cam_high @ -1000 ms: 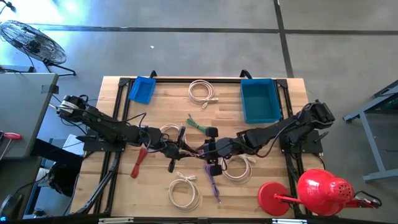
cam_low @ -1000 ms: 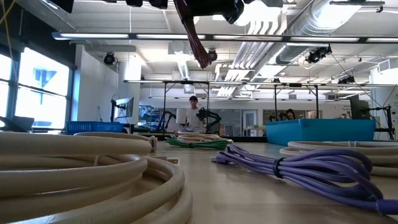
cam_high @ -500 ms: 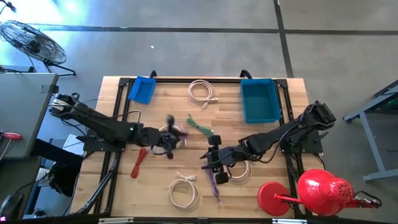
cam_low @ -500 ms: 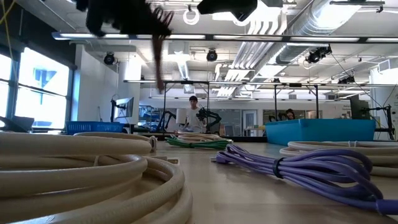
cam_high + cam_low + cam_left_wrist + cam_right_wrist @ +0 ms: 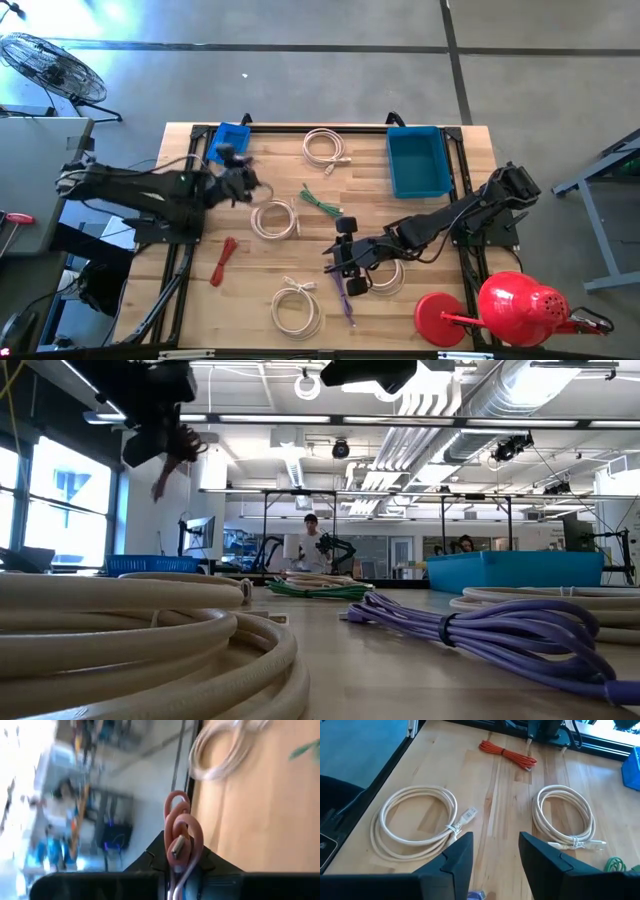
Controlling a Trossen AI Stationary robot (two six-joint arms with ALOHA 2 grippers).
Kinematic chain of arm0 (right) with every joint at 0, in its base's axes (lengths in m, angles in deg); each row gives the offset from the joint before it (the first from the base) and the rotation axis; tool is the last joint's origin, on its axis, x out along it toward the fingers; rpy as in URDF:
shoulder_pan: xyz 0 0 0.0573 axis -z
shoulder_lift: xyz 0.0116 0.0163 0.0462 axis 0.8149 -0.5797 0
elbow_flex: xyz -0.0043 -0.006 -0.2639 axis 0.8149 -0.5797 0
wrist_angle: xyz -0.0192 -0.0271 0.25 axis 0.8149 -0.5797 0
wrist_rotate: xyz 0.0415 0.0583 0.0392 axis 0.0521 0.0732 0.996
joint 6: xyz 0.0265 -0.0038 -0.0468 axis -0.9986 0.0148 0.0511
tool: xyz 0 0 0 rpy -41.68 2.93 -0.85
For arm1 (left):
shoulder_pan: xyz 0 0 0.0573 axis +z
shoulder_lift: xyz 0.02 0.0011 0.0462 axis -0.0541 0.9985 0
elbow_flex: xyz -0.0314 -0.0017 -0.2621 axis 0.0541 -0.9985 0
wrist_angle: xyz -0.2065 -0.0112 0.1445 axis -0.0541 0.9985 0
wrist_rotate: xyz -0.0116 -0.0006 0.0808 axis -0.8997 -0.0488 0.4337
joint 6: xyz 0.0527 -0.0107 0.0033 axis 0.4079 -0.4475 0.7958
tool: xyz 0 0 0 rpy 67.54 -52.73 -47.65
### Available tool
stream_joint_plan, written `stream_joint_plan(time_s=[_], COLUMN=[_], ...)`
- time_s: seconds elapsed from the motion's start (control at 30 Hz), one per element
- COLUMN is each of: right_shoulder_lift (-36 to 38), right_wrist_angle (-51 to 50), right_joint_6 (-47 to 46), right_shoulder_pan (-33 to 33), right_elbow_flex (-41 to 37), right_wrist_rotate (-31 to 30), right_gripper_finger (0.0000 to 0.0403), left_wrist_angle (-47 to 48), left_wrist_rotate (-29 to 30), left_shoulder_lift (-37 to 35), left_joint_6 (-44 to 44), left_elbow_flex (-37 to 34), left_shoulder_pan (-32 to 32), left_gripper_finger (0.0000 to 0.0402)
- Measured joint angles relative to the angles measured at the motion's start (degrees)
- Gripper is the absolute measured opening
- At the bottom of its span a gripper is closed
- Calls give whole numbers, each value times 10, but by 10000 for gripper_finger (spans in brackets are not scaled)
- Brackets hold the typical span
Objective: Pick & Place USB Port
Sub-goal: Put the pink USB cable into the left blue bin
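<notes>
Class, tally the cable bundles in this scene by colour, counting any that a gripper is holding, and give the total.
cream cables: 4
green cable: 1
red cable: 1
purple cable: 1
pink cable, held by the left gripper: 1
Total: 8

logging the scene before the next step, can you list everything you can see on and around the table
small blue bin: one, blue, far left corner of the table
large blue bin: one, blue, far right part of the table
cream cables: four coils, cream, far middle, centre left, near middle, and one under the right arm
green cable: one, green, table centre
purple cable: one, purple, near middle
red cable: one, red, near left
reddish-brown cable: one, reddish brown, in the left gripper
desk lamp: one, red, near right corner
fan: one, dark, on the floor far left
left gripper: shut on the reddish-brown cable, beside the small blue bin
right gripper: open, above the table's near middle
</notes>
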State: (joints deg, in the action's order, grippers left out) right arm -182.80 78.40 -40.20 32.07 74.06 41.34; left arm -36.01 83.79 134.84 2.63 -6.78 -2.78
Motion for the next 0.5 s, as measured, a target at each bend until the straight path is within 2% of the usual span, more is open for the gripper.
stream_joint_plan(time_s=[0.13, 0.3, 0.5], right_shoulder_lift=[0, 0, 0], right_wrist_angle=[0, -3, -6], right_joint_6=[0, 2, 2], right_shoulder_pan=[0, 0, 0], right_elbow_flex=[0, 0, 0], right_wrist_rotate=[0, 0, 0], right_gripper_finger=[151, 150, 150], left_wrist_angle=[11, 0, -2], left_wrist_rotate=[-75, -182, -243], left_shoulder_lift=[-29, -30, -2], left_joint_6=[-9, -48, -69], left_elbow_flex=[0, 0, 0], left_shoulder_pan=[110, 238, 371], left_gripper_finger=[17, 17, 18])
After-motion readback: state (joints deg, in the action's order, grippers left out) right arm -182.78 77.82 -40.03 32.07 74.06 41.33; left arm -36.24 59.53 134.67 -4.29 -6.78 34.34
